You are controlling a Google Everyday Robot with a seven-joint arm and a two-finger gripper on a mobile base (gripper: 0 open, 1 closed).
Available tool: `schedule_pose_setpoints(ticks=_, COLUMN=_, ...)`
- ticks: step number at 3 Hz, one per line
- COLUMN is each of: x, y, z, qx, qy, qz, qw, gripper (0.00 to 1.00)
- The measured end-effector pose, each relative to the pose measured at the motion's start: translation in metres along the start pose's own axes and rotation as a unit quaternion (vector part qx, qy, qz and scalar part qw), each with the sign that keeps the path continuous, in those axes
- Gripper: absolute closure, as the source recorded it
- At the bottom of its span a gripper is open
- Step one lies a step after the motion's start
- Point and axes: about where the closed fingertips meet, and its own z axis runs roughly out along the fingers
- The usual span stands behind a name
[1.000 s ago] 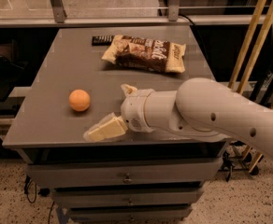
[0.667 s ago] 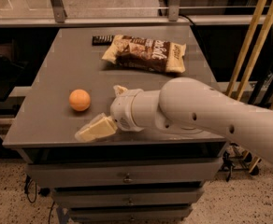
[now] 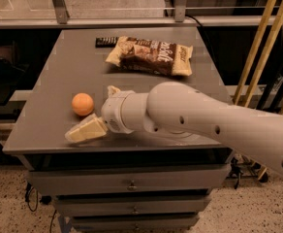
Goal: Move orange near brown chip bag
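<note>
The orange (image 3: 83, 104) sits on the grey table (image 3: 73, 67) at the front left. The brown chip bag (image 3: 151, 56) lies at the back centre of the table, well apart from the orange. My gripper (image 3: 91, 112) is just right of the orange, low over the table. Its jaws are open, with one cream finger (image 3: 86, 130) in front of the orange and the other fingertip (image 3: 113, 90) behind and to its right. It holds nothing. My white arm (image 3: 204, 120) reaches in from the right.
A flat black bar (image 3: 106, 41) lies at the back, left of the chip bag. The table has drawers (image 3: 129, 184) below its front edge. Yellow poles (image 3: 262, 38) stand at the right. A railing (image 3: 132, 21) runs behind the table.
My gripper has moved left along the table's front toward the orange; its front finger now lies below the orange. The orange and chip bag have not moved.
</note>
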Motion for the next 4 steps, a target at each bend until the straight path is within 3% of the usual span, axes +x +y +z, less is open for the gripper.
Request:
schedule_pose_setpoints(ticks=1, x=-0.006, y=0.005, z=0.014, qx=-0.005, qy=-0.012, qz=0.007, qw=0.9999, gripper=0.00)
schedule_pose_setpoints(ticks=2, x=-0.010, y=0.010, z=0.022, qx=-0.010, qy=-0.019, qz=0.006, qw=0.9997, gripper=0.16)
schedule_pose_setpoints(ticks=3, x=-0.011, y=0.014, z=0.027, qx=-0.015, qy=-0.022, qz=0.007, qw=0.9996, gripper=0.41)
schedule_pose_setpoints(ticks=4, x=-0.016, y=0.013, z=0.031, qx=-0.018, qy=-0.039, qz=0.018, qw=0.9989, gripper=0.72)
